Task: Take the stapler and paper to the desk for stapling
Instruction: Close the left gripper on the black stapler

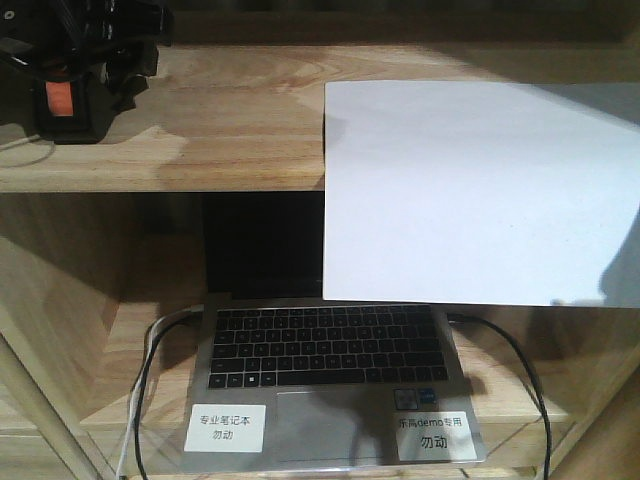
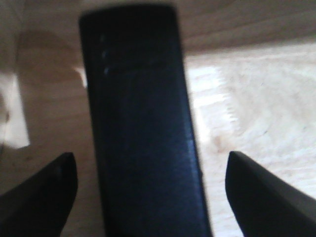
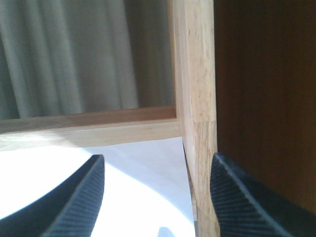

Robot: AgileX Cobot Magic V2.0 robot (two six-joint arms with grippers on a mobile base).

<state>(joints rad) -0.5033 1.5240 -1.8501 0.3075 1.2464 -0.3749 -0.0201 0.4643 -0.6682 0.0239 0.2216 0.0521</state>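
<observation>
The black stapler [image 1: 62, 105], with an orange patch on top, sits at the far left of the upper shelf board [image 1: 230, 130]. In the left wrist view the stapler [image 2: 143, 128] runs lengthwise between the fingers of my left gripper [image 2: 150, 197], which is open and apart from it on both sides. The white paper [image 1: 480, 190] lies on the right of that shelf, hanging over its front edge. My right gripper [image 3: 157, 197] is open, with the paper [image 3: 143, 168] and a wooden edge [image 3: 197, 98] between its fingers. The desk is out of view.
On the lower shelf an open laptop [image 1: 335, 370] carries two white labels [image 1: 225, 427] [image 1: 432, 437]. Black cables [image 1: 522, 370] run along both its sides. A grey curtain [image 3: 74, 59] hangs behind the shelf frame.
</observation>
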